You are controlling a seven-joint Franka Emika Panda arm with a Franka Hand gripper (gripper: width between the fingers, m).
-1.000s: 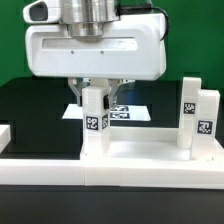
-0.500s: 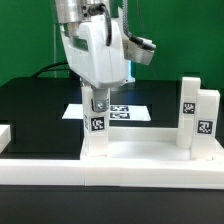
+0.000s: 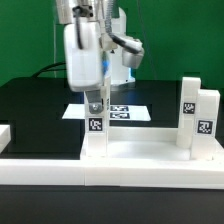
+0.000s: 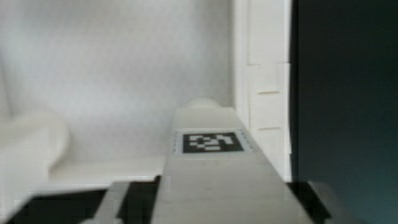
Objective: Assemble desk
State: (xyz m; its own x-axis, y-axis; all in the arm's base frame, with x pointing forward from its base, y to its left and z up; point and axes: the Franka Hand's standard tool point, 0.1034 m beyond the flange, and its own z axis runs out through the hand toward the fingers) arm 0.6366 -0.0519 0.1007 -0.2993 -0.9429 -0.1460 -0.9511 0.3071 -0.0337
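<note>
The arm hangs over the scene with its gripper (image 3: 96, 103) pointing down. In the exterior view the fingers (image 3: 94, 102) stand part-way closed on the upper end of a white tagged leg (image 3: 96, 128), one on each side of it. The wrist view confirms the grip: the leg (image 4: 217, 150) runs up the middle of the frame between the two dark fingers (image 4: 130, 200), with its square black-and-white tag facing the camera.

The held leg stands upright at the front of the scene, toward the exterior view's left. Its lower end meets the large white desk panel (image 3: 140, 155), which lies flat on the black surface (image 3: 30, 105) along the front of the exterior view. Whether the leg is fully seated in the panel cannot be told from these frames.

Two more white legs (image 3: 198, 118) stand upright on the panel toward the exterior view's right, just beside each other and well apart from the held leg. Each carries a black-and-white tag on its front face.

The marker board (image 3: 125, 110) lies flat on the black surface behind the held leg, partly hidden by it and by the fingers.

In the wrist view a white raised rim (image 4: 267, 90) runs alongside the leg, next to a dark strip of the surface.
</note>
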